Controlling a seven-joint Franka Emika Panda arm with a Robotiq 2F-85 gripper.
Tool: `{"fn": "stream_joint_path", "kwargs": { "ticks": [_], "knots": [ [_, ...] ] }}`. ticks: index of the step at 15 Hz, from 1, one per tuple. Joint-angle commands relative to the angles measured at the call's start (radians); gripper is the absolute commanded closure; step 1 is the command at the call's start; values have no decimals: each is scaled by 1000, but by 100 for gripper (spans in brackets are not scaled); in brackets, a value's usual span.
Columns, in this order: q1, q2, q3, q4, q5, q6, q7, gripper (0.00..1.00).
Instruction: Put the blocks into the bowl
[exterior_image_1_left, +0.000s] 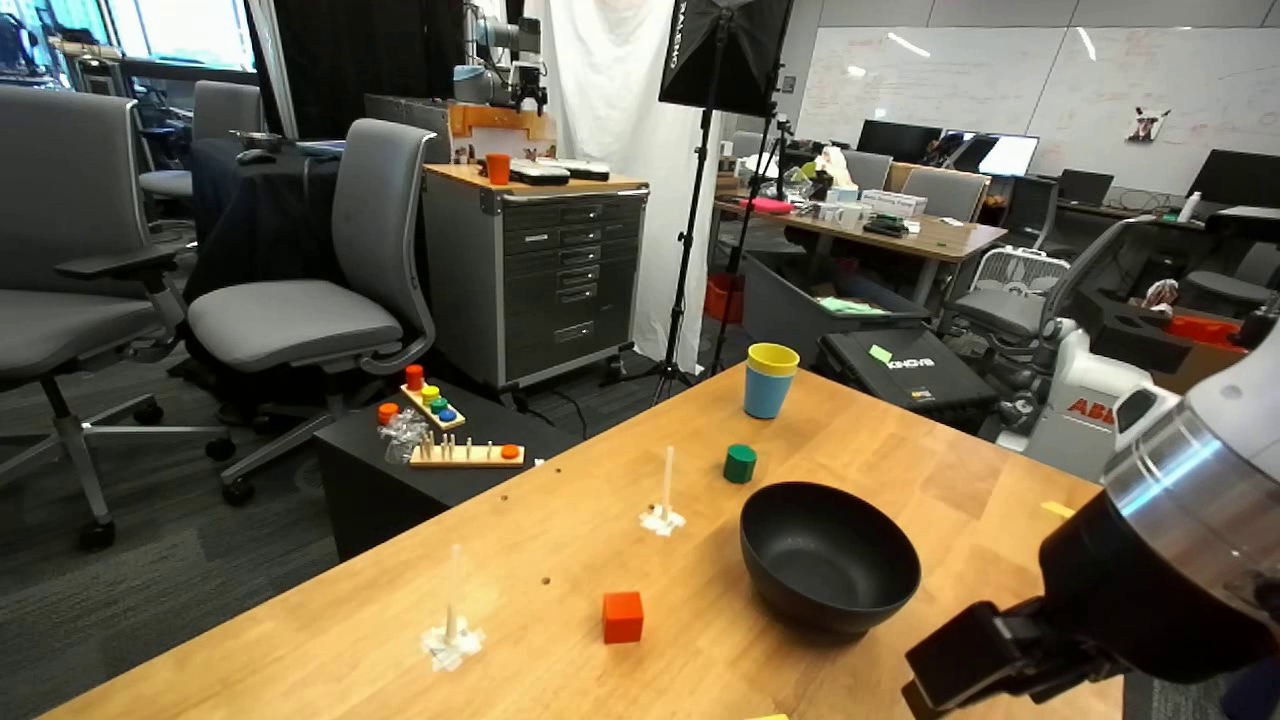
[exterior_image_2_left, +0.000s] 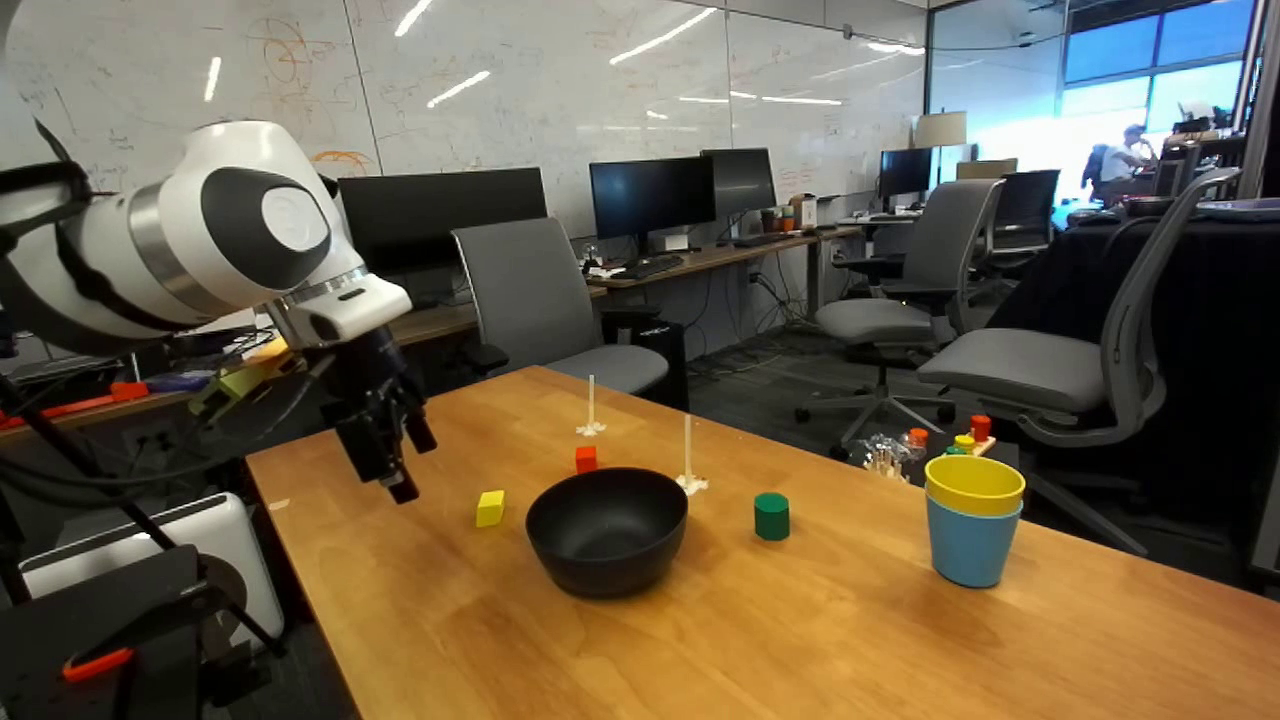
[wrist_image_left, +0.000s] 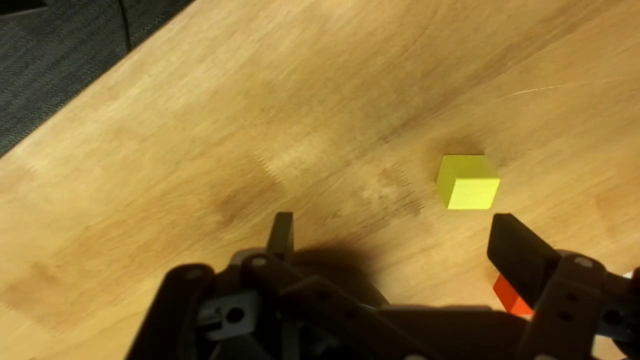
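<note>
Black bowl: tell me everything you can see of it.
The bowl is wide, round and deep, matte black inside and out, with a plain rim and no handle in sight. It looks smooth; whether plastic or ceramic, I can't tell. It stands upright on the wooden table, with nothing showing inside. In an exterior view it sits between the yellow block and the green block, with the red block behind it. Only the table appears to touch it; its underside is hidden.

KINOVA on blk case (exterior_image_1_left: 905, 384), ABB on wht unit (exterior_image_1_left: 1080, 395), softbox (exterior_image_1_left: 748, 60) txt unclear.
</note>
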Motion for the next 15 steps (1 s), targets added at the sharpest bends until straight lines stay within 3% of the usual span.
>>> {"fn": "stream_joint_path", "kwargs": {
  "ticks": [1,8,15],
  "knots": [
    [-5,9,9,17,11,6,-42,0],
    [8,66,6,171,-14,4,-84,0],
    [46,196,-13,223,-53,-7,-60,0]
  ]
}}
